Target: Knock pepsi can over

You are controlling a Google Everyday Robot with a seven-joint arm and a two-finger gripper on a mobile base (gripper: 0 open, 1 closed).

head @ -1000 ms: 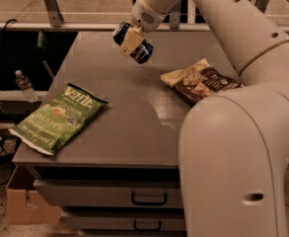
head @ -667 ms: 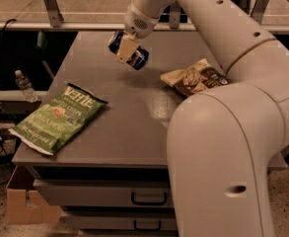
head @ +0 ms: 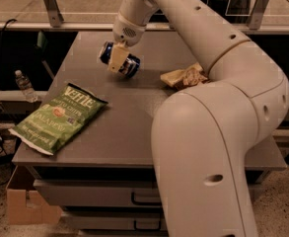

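Observation:
The pepsi can [head: 130,65] is blue and lies on its side in my gripper [head: 118,63], at the far middle of the grey table [head: 119,132]. The gripper is opening around the can, with a tan finger [head: 116,57] across its middle. The can is at or just above the table top; I cannot tell whether it touches. My arm comes in from the upper right and my big white body fills the right foreground, hiding the table's right part.
A green chip bag [head: 60,116] lies at the table's front left. A brown chip bag [head: 185,76] lies at the right, partly behind my arm. A clear water bottle [head: 23,86] stands off the table's left side. A cardboard box [head: 24,205] is on the floor.
My gripper has moved left and down toward the table with the can in it. The chip bags have not moved.

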